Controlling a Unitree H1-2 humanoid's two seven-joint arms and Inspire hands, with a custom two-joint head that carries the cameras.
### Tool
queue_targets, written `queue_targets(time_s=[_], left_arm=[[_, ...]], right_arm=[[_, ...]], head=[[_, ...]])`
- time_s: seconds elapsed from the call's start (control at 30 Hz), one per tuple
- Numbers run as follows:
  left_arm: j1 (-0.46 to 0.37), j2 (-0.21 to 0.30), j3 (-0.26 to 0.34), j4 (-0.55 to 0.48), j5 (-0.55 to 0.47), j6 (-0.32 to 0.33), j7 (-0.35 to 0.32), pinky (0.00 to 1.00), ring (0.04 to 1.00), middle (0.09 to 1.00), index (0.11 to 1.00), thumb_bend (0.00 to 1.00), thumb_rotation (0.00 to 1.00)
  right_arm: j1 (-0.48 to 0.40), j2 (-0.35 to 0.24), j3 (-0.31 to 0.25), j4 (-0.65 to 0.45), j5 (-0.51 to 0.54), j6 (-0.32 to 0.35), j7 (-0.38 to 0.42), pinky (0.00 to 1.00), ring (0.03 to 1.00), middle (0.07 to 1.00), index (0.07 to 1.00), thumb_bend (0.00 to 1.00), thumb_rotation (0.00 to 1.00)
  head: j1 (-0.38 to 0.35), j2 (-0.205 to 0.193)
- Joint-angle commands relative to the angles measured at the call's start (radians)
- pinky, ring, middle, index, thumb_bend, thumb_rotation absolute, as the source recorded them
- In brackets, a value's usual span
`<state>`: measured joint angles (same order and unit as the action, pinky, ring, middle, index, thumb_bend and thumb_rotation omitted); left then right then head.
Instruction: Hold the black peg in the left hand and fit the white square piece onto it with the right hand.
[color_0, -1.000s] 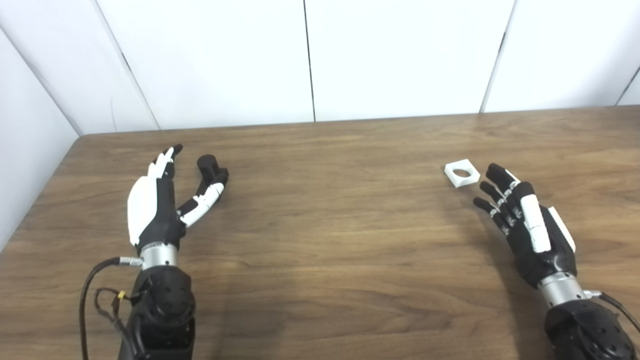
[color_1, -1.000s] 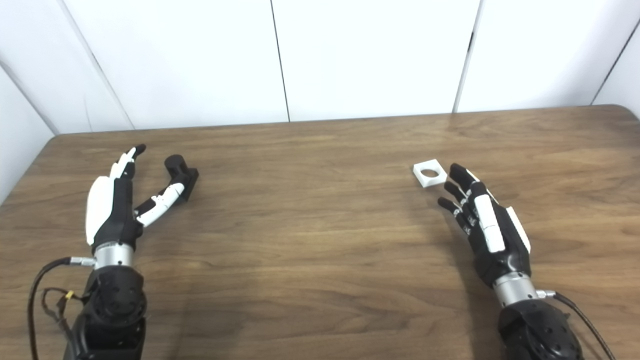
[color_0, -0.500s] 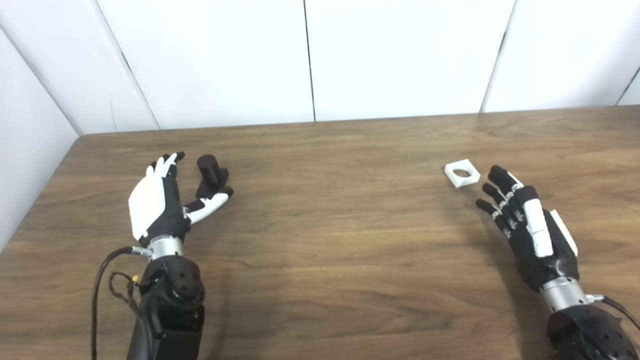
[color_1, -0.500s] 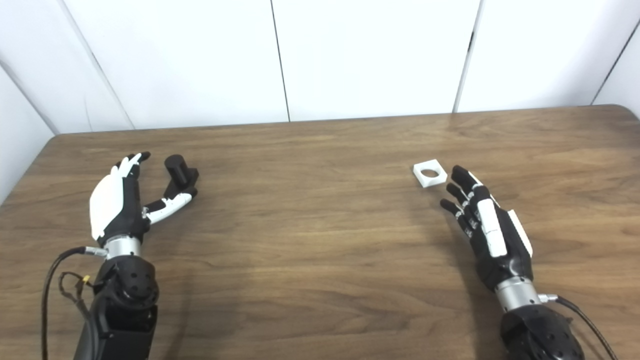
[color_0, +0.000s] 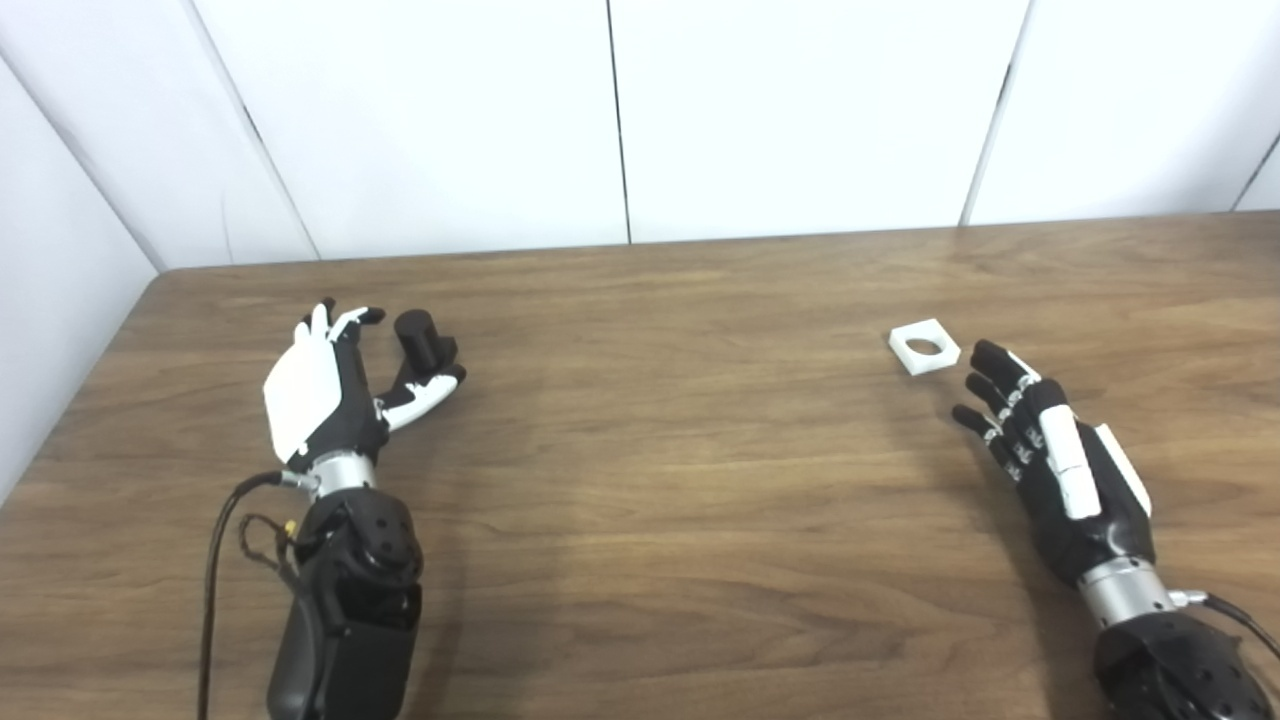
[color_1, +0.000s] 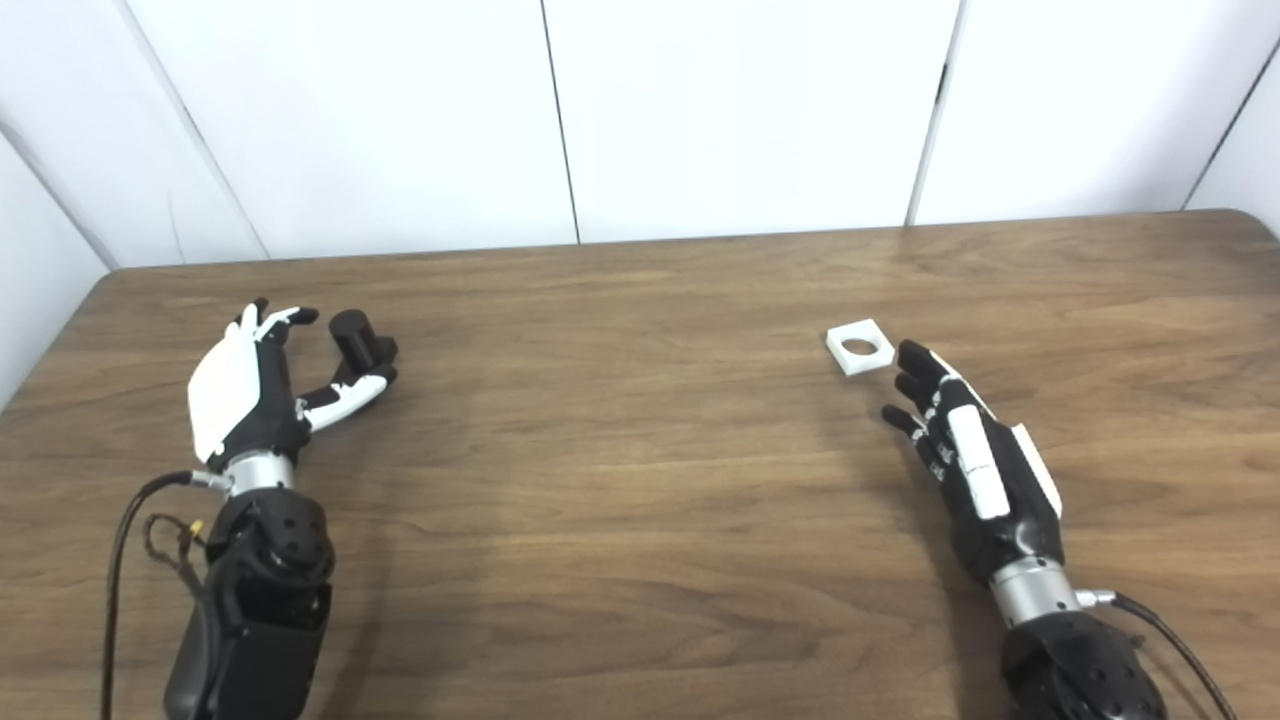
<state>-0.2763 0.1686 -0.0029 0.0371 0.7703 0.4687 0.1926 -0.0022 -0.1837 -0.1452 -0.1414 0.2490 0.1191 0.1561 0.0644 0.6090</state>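
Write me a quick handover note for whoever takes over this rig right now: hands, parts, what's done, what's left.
Left hand: open, fingers curled around the black peg but not closed on it; whether the thumb touches it cannot be told.
Right hand: open, holding nothing, fingertips just short of the white square piece.
Parts: the peg stands upright on the table at the left; the square piece lies flat at the right, hole facing up.
Done: both hands are placed beside their parts.
Left: grasp and lift the peg, pick up the square piece, fit it onto the peg.

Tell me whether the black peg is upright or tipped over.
Upright: the black peg stands on the table, round top up, beside the left robot hand.
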Motion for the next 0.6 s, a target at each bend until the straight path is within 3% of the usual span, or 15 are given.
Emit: queue_targets(time_s=[0.0,0.23,0.57], left_arm=[[-0.055,0.028,-0.006,0.0,0.028,-0.004,0.03,0.96,1.0,0.999,0.772,0.8,0.39],[-0.098,0.06,-0.034,0.069,0.056,-0.001,0.024,1.0,1.0,0.988,0.765,0.8,0.42],[-0.133,0.066,-0.048,0.134,0.094,0.0,0.02,1.0,1.0,0.959,0.75,0.81,0.45]], right_arm=[[-0.016,-0.008,0.004,-0.036,-0.008,-0.04,0.005,0.88,0.951,0.934,0.88,0.68,0.87],[-0.006,-0.005,0.006,-0.04,-0.018,-0.043,-0.001,0.89,0.95,0.931,0.879,0.69,0.87],[0.006,-0.007,0.01,-0.047,-0.032,-0.046,-0.002,0.89,0.949,0.929,0.886,0.68,0.9]], head=[[0.001,0.0],[-0.005,-0.001],[0.001,0.002]])
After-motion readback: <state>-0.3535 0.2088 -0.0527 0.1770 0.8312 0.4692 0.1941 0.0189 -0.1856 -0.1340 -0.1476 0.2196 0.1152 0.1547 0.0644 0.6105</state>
